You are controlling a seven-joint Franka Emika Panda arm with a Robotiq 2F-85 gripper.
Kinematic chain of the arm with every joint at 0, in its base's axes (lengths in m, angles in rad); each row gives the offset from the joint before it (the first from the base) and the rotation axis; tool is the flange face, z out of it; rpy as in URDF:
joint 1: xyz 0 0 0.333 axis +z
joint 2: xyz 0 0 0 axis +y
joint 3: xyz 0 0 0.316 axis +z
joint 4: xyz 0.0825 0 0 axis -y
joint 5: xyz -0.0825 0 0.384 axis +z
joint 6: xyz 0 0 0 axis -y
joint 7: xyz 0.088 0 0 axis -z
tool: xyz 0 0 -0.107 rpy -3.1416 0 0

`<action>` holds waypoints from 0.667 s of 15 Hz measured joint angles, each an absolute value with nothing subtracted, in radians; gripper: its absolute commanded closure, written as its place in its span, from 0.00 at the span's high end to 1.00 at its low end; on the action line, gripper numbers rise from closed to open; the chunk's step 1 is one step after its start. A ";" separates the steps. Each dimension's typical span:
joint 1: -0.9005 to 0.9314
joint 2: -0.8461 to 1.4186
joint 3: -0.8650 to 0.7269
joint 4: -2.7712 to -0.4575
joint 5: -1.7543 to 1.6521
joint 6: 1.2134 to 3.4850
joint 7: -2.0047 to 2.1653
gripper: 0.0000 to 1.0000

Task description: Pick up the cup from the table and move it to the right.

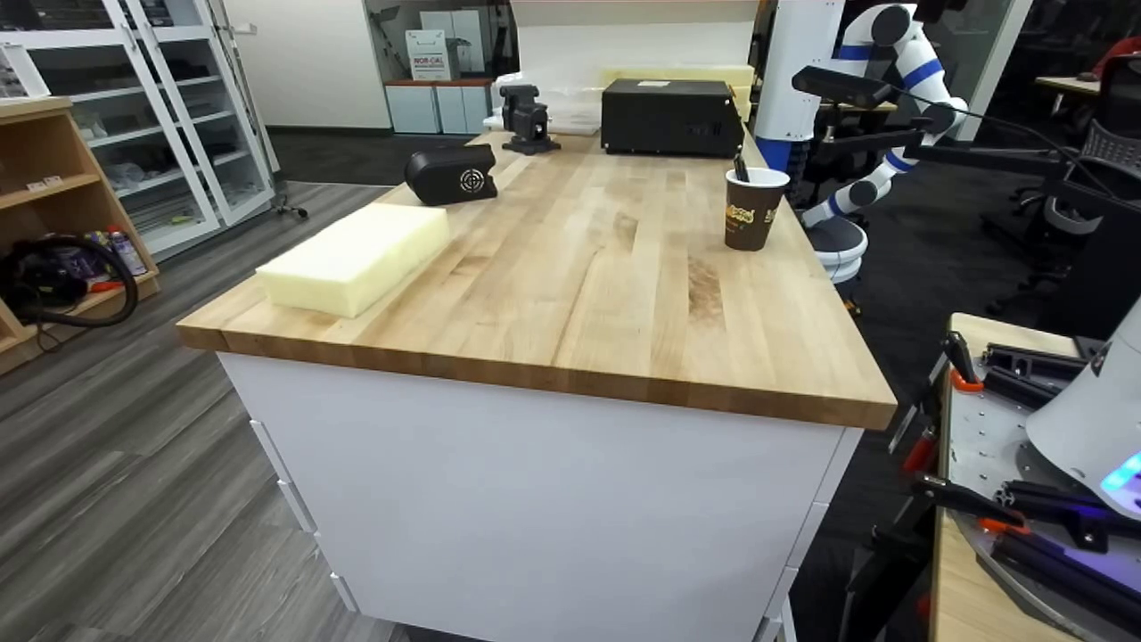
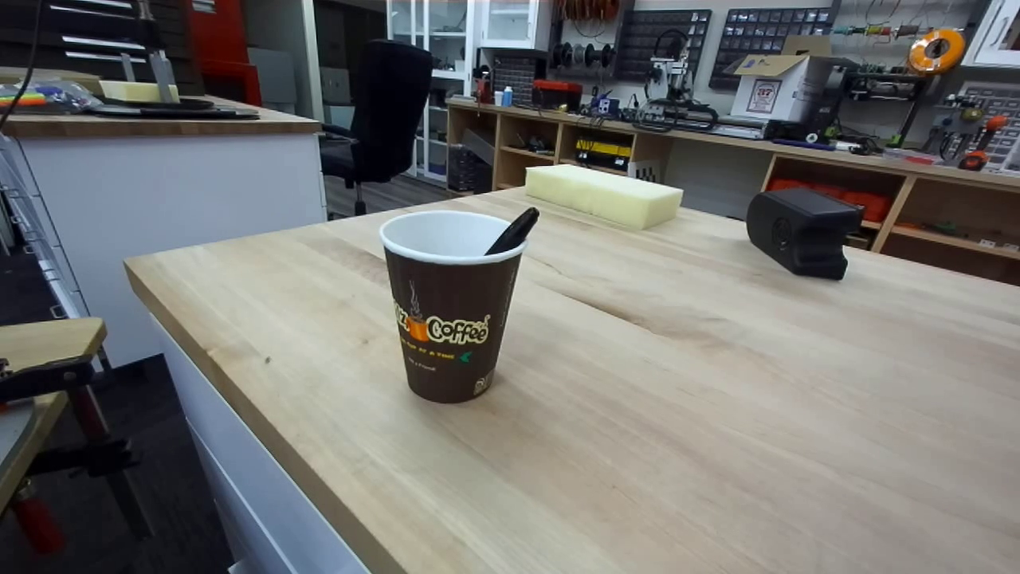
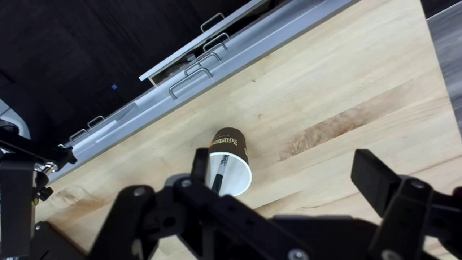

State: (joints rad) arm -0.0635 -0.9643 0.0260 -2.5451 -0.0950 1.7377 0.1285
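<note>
The cup (image 1: 745,221) is dark brown with a white rim and pale lettering. It stands upright on the wooden table (image 1: 570,294) near one long edge. It also shows large in an exterior view (image 2: 446,327), on the tabletop (image 2: 677,414). A black-capped marker (image 2: 514,231) leans inside it. In the wrist view, the cup (image 3: 231,140) is beyond the left finger, which hides part of its rim. My gripper (image 3: 283,168) is open with nothing between its fingers. No finger touches the cup. The gripper is outside both exterior views.
A pale yellow slab (image 1: 357,254) and a black rounded device (image 1: 450,174) lie across the table from the cup. A black boxy device (image 1: 671,118) and a black mount (image 1: 528,120) stand farther back. In the wrist view, drawer handles (image 3: 191,79) line the table's side near the cup.
</note>
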 measured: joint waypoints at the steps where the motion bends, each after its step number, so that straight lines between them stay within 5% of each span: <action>1: -0.069 -0.953 0.009 -2.549 -0.113 1.745 0.111 1.00; 10: -0.063 -0.724 -0.106 -2.563 -0.124 2.060 -0.065 1.00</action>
